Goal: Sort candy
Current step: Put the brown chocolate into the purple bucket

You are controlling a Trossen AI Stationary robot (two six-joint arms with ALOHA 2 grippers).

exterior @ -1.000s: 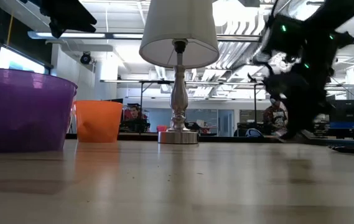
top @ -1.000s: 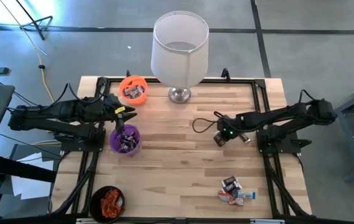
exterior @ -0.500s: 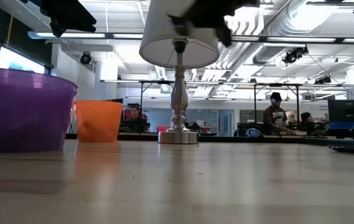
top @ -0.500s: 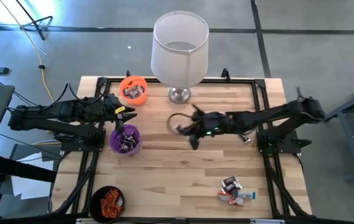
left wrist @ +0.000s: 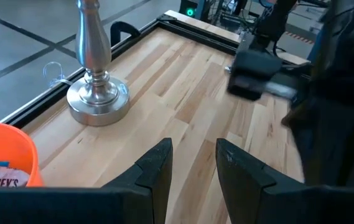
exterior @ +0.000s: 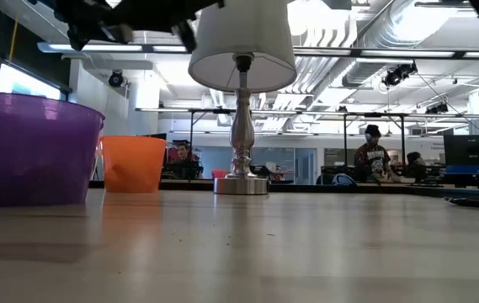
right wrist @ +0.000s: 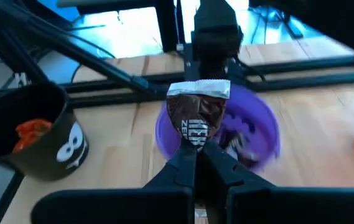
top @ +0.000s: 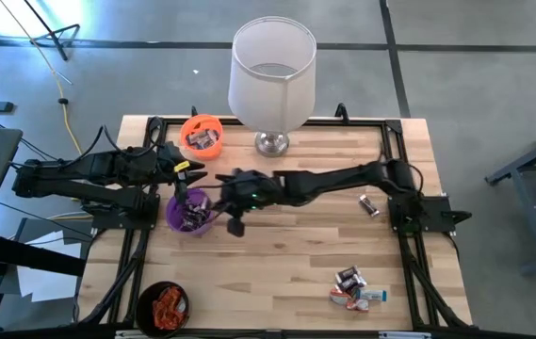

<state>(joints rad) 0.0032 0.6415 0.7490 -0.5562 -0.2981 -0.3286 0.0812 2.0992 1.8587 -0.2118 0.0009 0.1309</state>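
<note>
Brown-wrapped candy (right wrist: 198, 116), light and crinkly, hangs pinched by one wrapper edge in the right end effector (right wrist: 196, 149), above the purple cup (right wrist: 260, 127).

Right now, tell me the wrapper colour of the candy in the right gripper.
Dark brown with a silver crimped end: the candy shows best in the right wrist view, pinched by the right gripper.

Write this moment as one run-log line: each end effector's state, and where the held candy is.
right end effector: shut on dark brown candy, beside purple cup | left end effector: open, empty, waiting near orange cup
</note>
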